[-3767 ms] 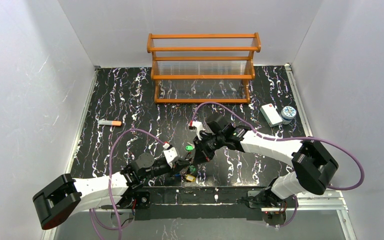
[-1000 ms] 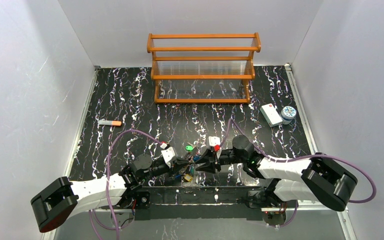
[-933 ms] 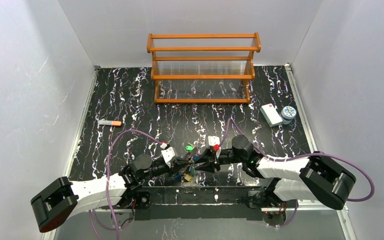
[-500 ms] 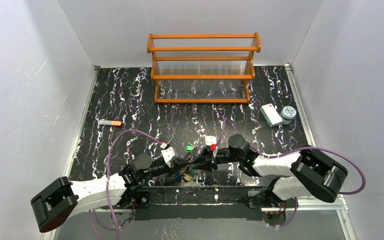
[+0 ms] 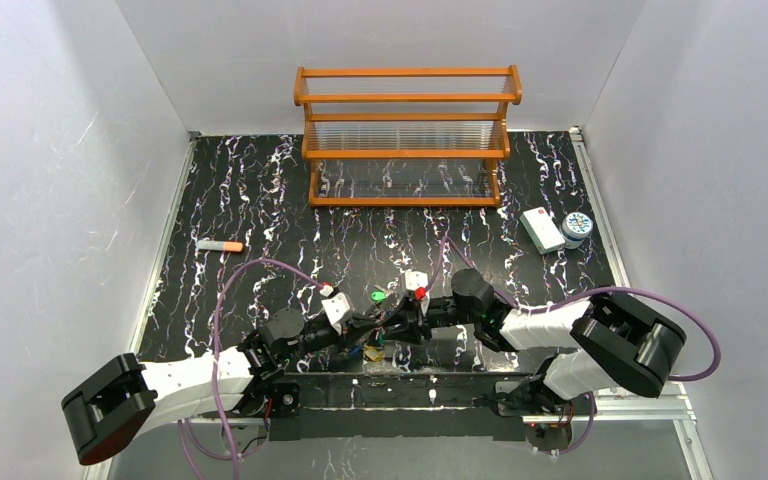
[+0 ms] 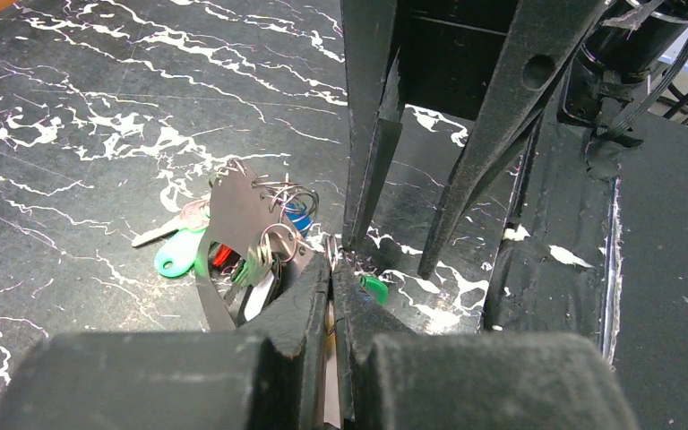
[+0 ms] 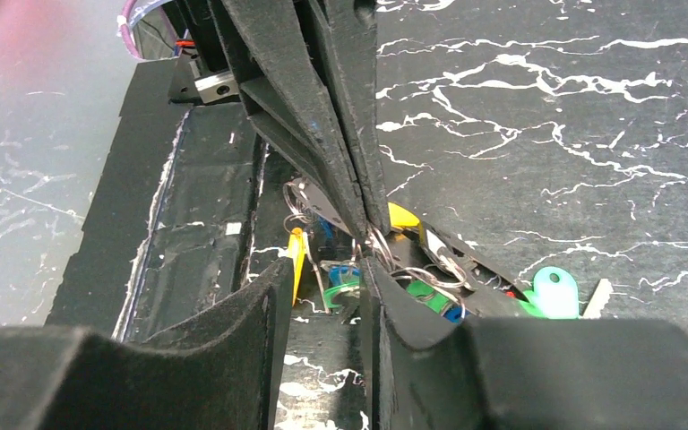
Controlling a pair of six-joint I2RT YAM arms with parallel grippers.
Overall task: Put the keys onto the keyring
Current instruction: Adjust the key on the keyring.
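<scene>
the two arms meet nose to nose low over the black marbled counter [image 5: 260, 200], and the whole job sits in the small space between their tips. the left gripper [image 6: 331, 267] has its fingers pressed flat together, with a thin strand of the keyring [image 6: 288, 191] right at the tips. it looks pinched there, though i cannot say so for certain. the right gripper [image 7: 327, 265] comes at it head-on with its fingers apart and nothing clamped between them; one of its tips stands almost touching the left tips. the keys [image 6: 233, 255] lie bunched on the counter just ahead of the left fingers and a little to their left, so for the right fingers they are just past the tips and mostly to the right of the gap. the wire loops are tangled in with the coloured heads, and i cannot make out which way the ring's long axis runs. one green key [image 7: 551, 288] lies apart, off to the right of the right fingers. the free right fingers seem best placed to pick up the next key.
</scene>
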